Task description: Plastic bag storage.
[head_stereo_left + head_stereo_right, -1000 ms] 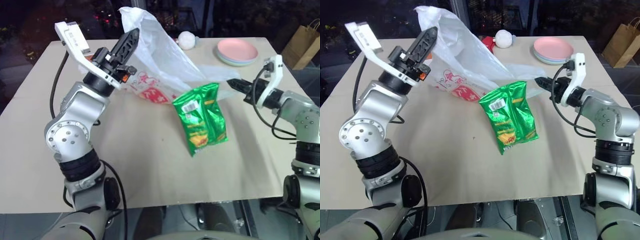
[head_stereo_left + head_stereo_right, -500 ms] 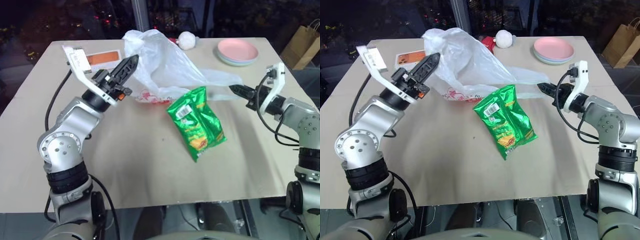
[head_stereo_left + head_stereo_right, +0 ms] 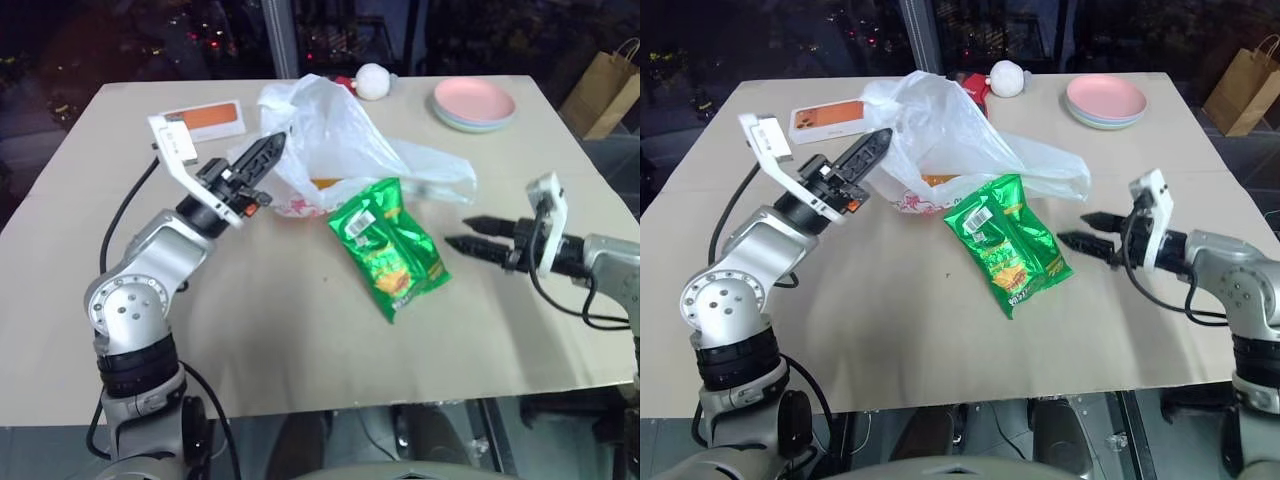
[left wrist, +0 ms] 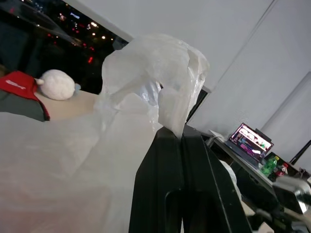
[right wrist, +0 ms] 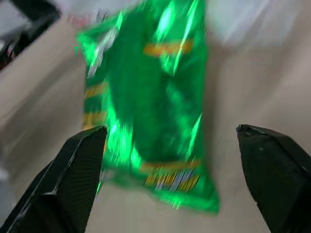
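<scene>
The plastic bag (image 3: 340, 140), thin, white and crinkly with red print, lies slumped on the table at the back centre. My left gripper (image 3: 270, 150) is shut on its left edge; the left wrist view shows the bag (image 4: 150, 73) pinched between the black fingers (image 4: 167, 179). A green snack packet (image 3: 387, 248) lies flat just in front of the bag. My right gripper (image 3: 460, 231) hovers open to the right of the packet, apart from the bag, with nothing between its fingers. In the right wrist view the green packet (image 5: 150, 97) lies ahead of the spread fingers (image 5: 77, 165).
Stacked pink plates (image 3: 475, 102) sit at the back right and a white ball (image 3: 373, 80) at the back centre. An orange and white flat box (image 3: 205, 118) lies behind my left arm. A brown paper bag (image 3: 605, 85) stands beyond the table's right edge.
My right gripper opened, let go of the bag's right end and drew back and down. The left gripper lowered and the bag sagged onto the table. The packet now lies flat.
</scene>
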You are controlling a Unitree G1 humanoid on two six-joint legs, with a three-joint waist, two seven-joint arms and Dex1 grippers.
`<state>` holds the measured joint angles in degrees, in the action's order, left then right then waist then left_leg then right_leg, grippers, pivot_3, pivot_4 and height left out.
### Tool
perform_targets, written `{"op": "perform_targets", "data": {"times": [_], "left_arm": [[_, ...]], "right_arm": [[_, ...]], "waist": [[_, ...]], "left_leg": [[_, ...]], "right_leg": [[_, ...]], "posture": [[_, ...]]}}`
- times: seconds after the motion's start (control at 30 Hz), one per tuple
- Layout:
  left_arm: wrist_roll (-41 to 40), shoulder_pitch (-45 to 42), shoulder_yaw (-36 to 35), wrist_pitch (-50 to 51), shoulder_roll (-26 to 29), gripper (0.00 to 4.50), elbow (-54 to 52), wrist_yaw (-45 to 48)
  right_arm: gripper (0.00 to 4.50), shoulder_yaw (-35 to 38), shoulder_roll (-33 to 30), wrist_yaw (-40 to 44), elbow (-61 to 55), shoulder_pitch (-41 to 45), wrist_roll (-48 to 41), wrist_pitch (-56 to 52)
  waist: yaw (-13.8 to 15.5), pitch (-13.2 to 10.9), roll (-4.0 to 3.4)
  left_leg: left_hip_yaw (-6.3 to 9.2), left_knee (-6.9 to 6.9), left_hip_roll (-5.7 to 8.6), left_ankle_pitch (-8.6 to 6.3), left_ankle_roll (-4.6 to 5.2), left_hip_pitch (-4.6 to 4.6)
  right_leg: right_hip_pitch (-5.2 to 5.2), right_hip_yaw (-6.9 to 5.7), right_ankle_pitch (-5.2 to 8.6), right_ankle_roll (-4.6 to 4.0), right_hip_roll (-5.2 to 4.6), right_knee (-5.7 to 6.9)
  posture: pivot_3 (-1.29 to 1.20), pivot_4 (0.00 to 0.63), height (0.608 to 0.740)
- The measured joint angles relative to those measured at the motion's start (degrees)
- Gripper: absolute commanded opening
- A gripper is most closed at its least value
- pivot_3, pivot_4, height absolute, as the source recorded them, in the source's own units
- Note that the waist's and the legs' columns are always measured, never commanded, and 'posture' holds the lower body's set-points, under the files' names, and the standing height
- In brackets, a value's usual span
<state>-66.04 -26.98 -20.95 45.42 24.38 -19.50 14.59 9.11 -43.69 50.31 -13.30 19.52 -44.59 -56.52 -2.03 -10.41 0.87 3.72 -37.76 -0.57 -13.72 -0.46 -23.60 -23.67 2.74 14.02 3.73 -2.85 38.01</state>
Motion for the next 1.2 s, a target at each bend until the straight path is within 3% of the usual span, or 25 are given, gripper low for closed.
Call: {"op": "perform_targets", "data": {"times": [0.1,0.3,0.53,0.67,0.93,1.2], "left_arm": [[0.0,0.24,0.45,0.0,0.04,0.0,-0.06,-0.06],[0.04,0.43,1.37,0.0,0.09,0.0,-0.12,-0.01],[0.62,0.85,2.64,-0.15,0.03,0.0,-0.15,0.16],[0.75,1.03,3.11,-0.42,0.05,0.0,-0.15,0.33],[0.88,2.33,3.1,-1.11,0.08,0.0,-0.16,0.48],[1.01,3.16,3.45,-1.11,0.44,0.0,-0.26,1.49]], "right_arm": [[4.43,-3.17,-0.03,0.15,-0.53,-1.27,2.13,1.29],[4.43,-10.87,6.66,-5.89,0.23,0.36,10.13,6.54],[4.43,-15.01,12.67,-8.24,5.18,2.51,14.98,9.45],[3.41,-15.39,13.62,-8.18,5.78,2.76,15.58,9.88],[0.02,-14.71,13.18,-6.13,5.3,2.59,14.27,9.16],[0.02,-1.22,6.69,-0.97,-2.23,2.13,-4.22,-3.41]], "waist": [[-0.09,0.0,0.0],[-0.1,0.0,0.01],[0.02,0.01,0.02],[0.01,0.01,0.02],[-0.01,0.01,0.02],[0.27,0.01,0.02]], "left_leg": [[-0.01,-0.02,0.0,0.0,0.0,0.01],[0.0,-0.05,0.0,0.0,-0.01,-0.01],[0.02,-0.06,0.01,0.01,-0.01,-0.03],[0.03,-0.06,0.0,0.0,-0.01,-0.02],[0.03,-0.06,0.0,0.0,-0.01,-0.02],[0.07,-0.06,0.02,0.0,0.0,-0.07]], "right_leg": [[0.01,0.02,0.0,0.0,0.01,0.0],[0.01,0.02,0.0,0.01,0.01,-0.02],[0.01,0.0,-0.01,0.01,0.0,-0.03],[0.01,-0.01,-0.01,0.0,0.0,-0.03],[0.01,-0.01,-0.01,0.0,0.0,-0.02],[0.02,-0.06,0.0,0.0,-0.03,-0.05]], "posture": [[0.0,0.15,0.74],[0.0,0.15,0.74],[0.0,0.15,0.74],[0.0,0.15,0.74],[0.0,0.15,0.74],[0.0,0.15,0.74]]}}
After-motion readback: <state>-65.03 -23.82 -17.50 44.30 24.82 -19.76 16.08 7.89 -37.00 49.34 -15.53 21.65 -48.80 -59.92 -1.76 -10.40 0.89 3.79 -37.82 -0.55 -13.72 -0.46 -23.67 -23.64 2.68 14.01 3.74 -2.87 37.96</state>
